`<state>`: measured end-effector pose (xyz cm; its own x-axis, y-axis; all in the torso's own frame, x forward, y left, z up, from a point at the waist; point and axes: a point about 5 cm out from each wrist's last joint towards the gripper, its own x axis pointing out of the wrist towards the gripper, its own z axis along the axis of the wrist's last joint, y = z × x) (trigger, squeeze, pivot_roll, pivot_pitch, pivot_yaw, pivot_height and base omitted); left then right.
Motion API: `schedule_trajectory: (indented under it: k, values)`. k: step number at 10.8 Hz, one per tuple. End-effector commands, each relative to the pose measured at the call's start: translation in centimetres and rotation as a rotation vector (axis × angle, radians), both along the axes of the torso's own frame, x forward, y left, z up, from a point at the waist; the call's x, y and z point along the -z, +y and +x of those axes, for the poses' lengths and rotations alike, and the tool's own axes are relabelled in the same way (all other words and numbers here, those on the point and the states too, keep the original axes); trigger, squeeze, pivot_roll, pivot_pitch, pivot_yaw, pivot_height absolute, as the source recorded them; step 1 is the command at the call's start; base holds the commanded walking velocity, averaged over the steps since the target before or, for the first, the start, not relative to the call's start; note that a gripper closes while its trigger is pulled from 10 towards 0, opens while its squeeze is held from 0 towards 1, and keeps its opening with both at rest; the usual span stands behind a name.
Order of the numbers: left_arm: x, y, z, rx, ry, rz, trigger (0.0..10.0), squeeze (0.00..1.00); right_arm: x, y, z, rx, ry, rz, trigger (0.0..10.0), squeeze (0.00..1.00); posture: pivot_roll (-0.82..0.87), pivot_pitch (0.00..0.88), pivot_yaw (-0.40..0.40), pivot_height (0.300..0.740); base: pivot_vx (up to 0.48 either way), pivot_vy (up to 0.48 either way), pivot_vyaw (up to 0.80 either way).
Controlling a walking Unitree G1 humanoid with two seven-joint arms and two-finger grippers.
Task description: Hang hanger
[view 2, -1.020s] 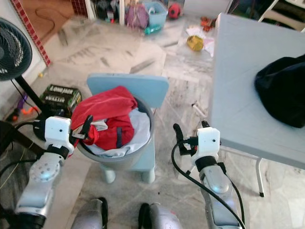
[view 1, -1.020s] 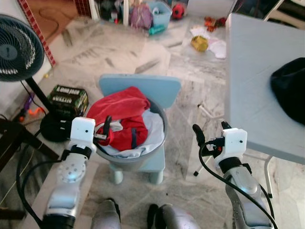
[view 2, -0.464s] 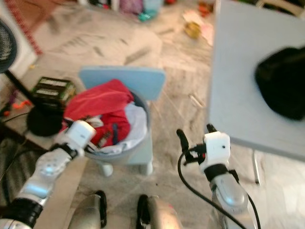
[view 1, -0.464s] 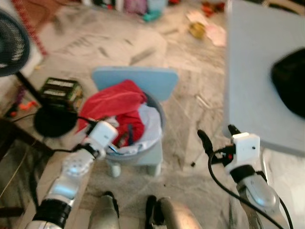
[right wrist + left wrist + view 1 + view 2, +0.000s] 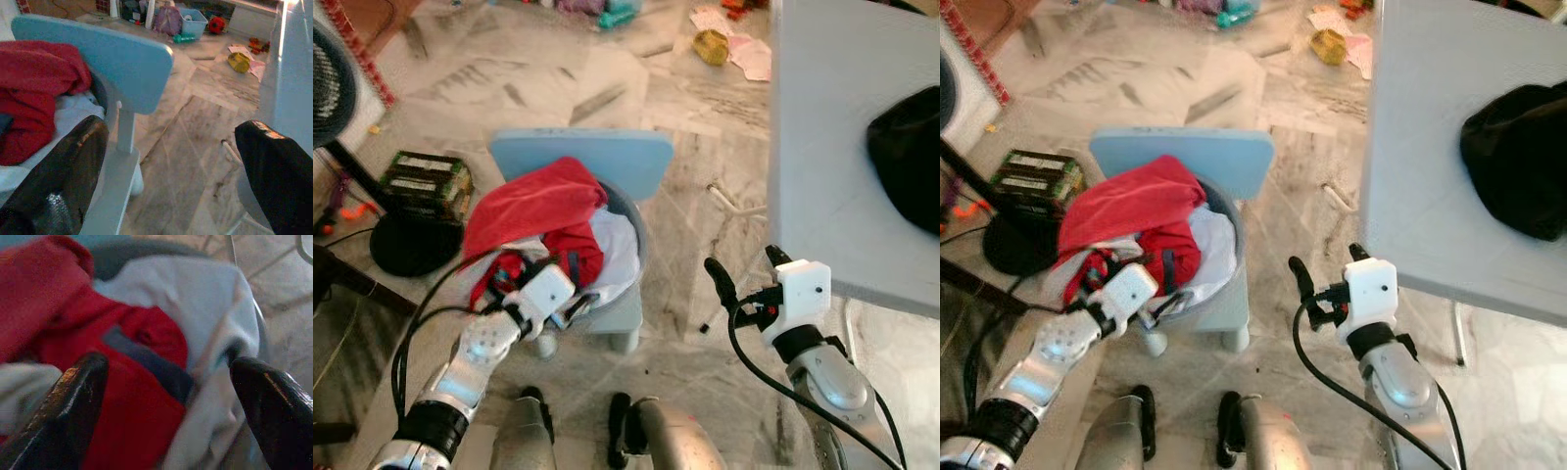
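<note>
The dark green cardboard box [image 5: 424, 184] at the left of the frame carries pale lettering, too small to read.

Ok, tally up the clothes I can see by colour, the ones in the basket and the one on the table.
Red garments in the basket: 1
White or pale garments in the basket: 1
Black garments on the table: 1
Total: 3
More may lie buried under the red one.
</note>
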<state>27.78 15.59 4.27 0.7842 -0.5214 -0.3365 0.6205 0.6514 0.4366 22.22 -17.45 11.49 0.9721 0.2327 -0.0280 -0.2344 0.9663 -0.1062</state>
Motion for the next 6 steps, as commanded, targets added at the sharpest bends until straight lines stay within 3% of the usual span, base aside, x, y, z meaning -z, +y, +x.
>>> schedule_trajectory:
  k: [1, 2, 3, 5, 6]
  values:
    - [0.8, 0.1, -0.2, 0.001, 0.023, 0.018, 10.0, 0.0, -0.5, -0.8, -0.5, 0.016, -0.006, -0.02, 10.0, 0.0, -0.13, 0.291, -0.146, 0.74, 0.0, 0.0, 0.0]
    - [1.4, 0.5, -0.2, -0.012, 0.045, 0.034, 6.2, 0.0, -0.6, -1.1, -0.7, 0.02, 0.0, -0.03, 10.0, 0.0, -0.14, 0.291, -0.153, 0.74, 0.0, 0.0, 0.0]
    - [1.8, 0.8, 0.0, -0.033, 0.059, 0.047, 0.0, 0.0, -0.6, -1.3, -0.8, 0.021, 0.001, -0.037, 10.0, 0.0, -0.15, 0.291, -0.159, 0.74, 0.0, 0.0, 0.0]
    - [2.2, 1.6, 0.3, -0.075, 0.056, 0.06, 0.0, 0.0, -0.9, -1.1, -0.4, 0.006, -0.001, -0.031, 10.0, 0.0, -0.15, 0.289, -0.164, 0.74, 0.0, 0.0, 0.0]
    - [2.5, 2.1, 0.3, -0.096, 0.061, 0.075, 0.0, 0.0, -0.7, -0.5, -0.7, -0.059, 0.027, -0.009, 10.0, 0.0, -0.15, 0.288, -0.167, 0.74, 0.0, 0.0, 0.0]
